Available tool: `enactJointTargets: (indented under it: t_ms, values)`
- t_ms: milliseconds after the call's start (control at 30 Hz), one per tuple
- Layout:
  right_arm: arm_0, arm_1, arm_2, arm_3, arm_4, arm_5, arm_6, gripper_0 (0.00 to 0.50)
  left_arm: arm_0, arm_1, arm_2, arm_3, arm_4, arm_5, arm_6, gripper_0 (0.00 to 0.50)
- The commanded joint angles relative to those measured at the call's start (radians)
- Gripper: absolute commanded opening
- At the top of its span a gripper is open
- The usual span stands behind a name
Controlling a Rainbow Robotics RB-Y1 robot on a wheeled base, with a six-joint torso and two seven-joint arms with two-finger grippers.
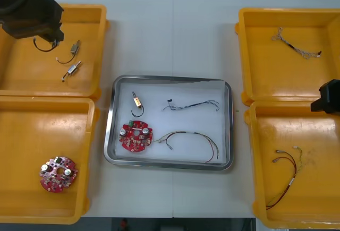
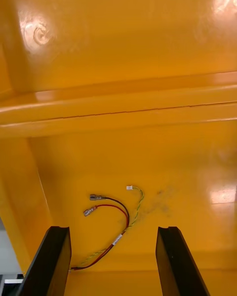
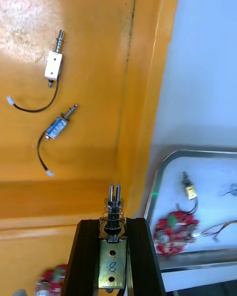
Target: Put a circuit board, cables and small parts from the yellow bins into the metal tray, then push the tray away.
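I see left gripper clamped on a small metal part above far left yellow bin | right gripper wide open, empty, over red and yellow cable in near right yellow bin | metal tray holds circuit board

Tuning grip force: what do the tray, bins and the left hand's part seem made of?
Tray: probably polished steel, mirrorlike rim. Bins: likely moulded plastic, glossy with glare patches. Small metal part in the left hand: brassy body, wire spring. Right hand open over the near right bin.

yellow bins, red boards, white tray
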Motion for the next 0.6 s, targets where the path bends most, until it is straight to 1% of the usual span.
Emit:
enactJointTargets:
  t_ms: [33,67,167,200,267,333,433,500,533,600]
  values:
    - [0.018,-0.038,-0.027,-0.038,-0.011,0.004,0.025,0.500,0.004,-0.001,0.024,-0.153,-0.037,0.009,0.078,0.000]
    - [0.018,-0.040,-0.027,-0.038,-0.011,0.004,0.028,0.500,0.012,-0.004,0.026,-0.175,-0.049,0.009,0.104,0.000]
    - [0.022,-0.040,-0.027,-0.036,-0.011,0.004,0.040,0.500,0.061,-0.030,0.024,-0.310,-0.133,0.012,0.297,0.000]
    - [0.022,-0.038,-0.027,-0.038,-0.011,0.004,0.043,0.500,0.076,-0.039,0.024,-0.345,-0.159,0.023,0.327,0.000]
    - [0.025,-0.038,-0.027,-0.038,-0.011,0.004,0.049,0.500,0.091,-0.056,0.015,-0.386,-0.187,0.043,0.360,0.000]
    - [0.027,-0.038,-0.027,-0.041,-0.009,0.004,0.052,0.500,0.102,-0.071,0.001,-0.414,-0.205,0.058,0.393,0.000]
    - [0.030,-0.038,-0.027,-0.045,-0.009,0.004,0.055,0.500,0.107,-0.103,-0.040,-0.448,-0.256,0.075,0.455,0.000]
    - [0.033,-0.038,-0.027,-0.048,-0.005,0.004,0.058,0.500,0.108,-0.145,-0.074,-0.463,-0.327,0.092,0.501,0.000]
    - [0.034,-0.038,-0.027,-0.050,-0.003,0.004,0.060,0.500,0.110,-0.154,-0.082,-0.465,-0.340,0.095,0.512,0.000]
    - [0.039,-0.038,-0.027,-0.055,0.002,0.004,0.065,0.500,0.110,-0.195,-0.114,-0.465,-0.403,0.103,0.555,0.000]
